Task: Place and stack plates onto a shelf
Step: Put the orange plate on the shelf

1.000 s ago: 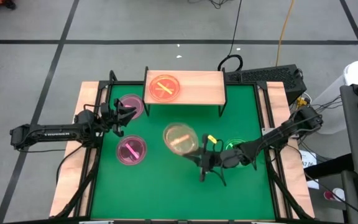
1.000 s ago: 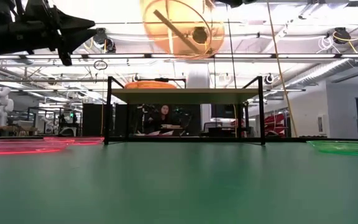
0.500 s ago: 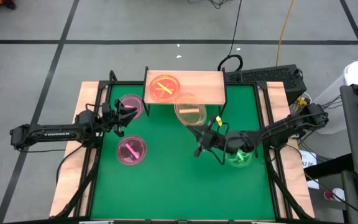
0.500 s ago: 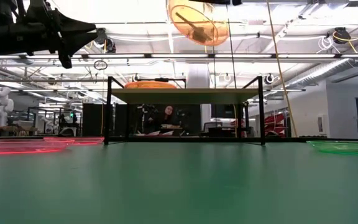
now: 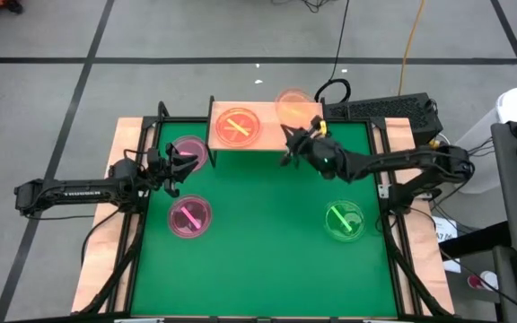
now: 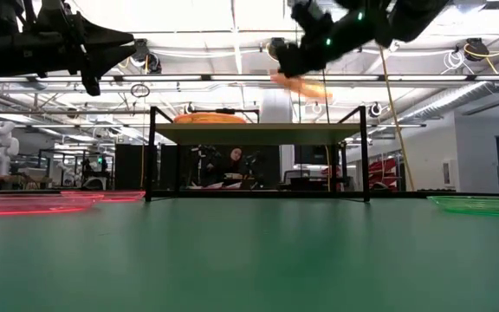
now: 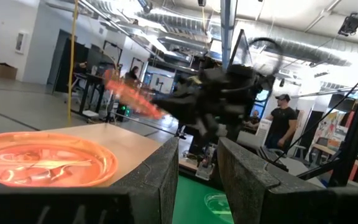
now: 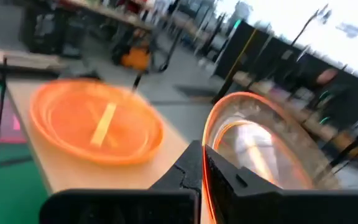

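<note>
Right gripper (image 5: 289,144) clamped an amber plate (image 5: 293,107) by its rim above the shelf (image 5: 308,135) — beside an orange plate (image 5: 237,126). Left gripper (image 5: 189,162) hovered open over a pink plate (image 5: 192,147).

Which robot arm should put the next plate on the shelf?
The right one, probably. Its gripper already holds an amber plate above the shelf's bare end. The left gripper hovers with nothing in it over a pink plate on the table.

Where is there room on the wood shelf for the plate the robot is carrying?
The shelf's right half is bare, under the right tool holding the amber plate. Its left half is taken by an orange plate. The left tool waits by a pink plate.
</note>
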Available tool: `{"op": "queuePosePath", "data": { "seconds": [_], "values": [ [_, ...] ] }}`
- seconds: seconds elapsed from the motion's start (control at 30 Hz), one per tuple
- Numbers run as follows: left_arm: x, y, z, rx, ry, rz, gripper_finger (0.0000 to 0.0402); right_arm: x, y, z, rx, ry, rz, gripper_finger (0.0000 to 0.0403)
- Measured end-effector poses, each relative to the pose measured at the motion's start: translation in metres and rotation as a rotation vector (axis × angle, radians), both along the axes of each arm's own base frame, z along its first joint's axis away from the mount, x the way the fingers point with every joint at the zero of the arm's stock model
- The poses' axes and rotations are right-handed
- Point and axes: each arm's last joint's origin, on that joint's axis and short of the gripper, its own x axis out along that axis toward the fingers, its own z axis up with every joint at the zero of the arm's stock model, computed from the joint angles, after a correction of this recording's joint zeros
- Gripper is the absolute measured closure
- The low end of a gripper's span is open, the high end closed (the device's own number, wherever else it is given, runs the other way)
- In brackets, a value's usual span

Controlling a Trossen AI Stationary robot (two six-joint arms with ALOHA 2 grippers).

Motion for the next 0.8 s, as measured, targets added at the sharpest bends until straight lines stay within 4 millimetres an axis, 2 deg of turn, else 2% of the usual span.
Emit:
{"op": "queuePosePath", "data": {
  "seconds": [0.13, 0.27, 0.5, 0.8],
  "values": [
    [0.000, 0.000, 0.000, 0.000, 0.002, 0.000, 0.0284, -0.005, -0.020, -0.013, 0.138, 0.034, 0.033, 0.0403],
    [0.000, 0.000, 0.000, 0.002, 0.003, 0.005, 0.0284, -0.010, -0.029, -0.020, 0.201, 0.068, 0.004, 0.0403],
    [0.000, 0.000, 0.000, 0.002, 0.003, 0.006, 0.0284, -0.008, -0.028, -0.021, 0.253, 0.061, 0.139, 0.0399],
    [0.000, 0.000, 0.000, 0.002, 0.003, 0.006, 0.0284, -0.010, -0.028, -0.026, 0.297, 0.083, 0.123, 0.0352]
  ]
}}
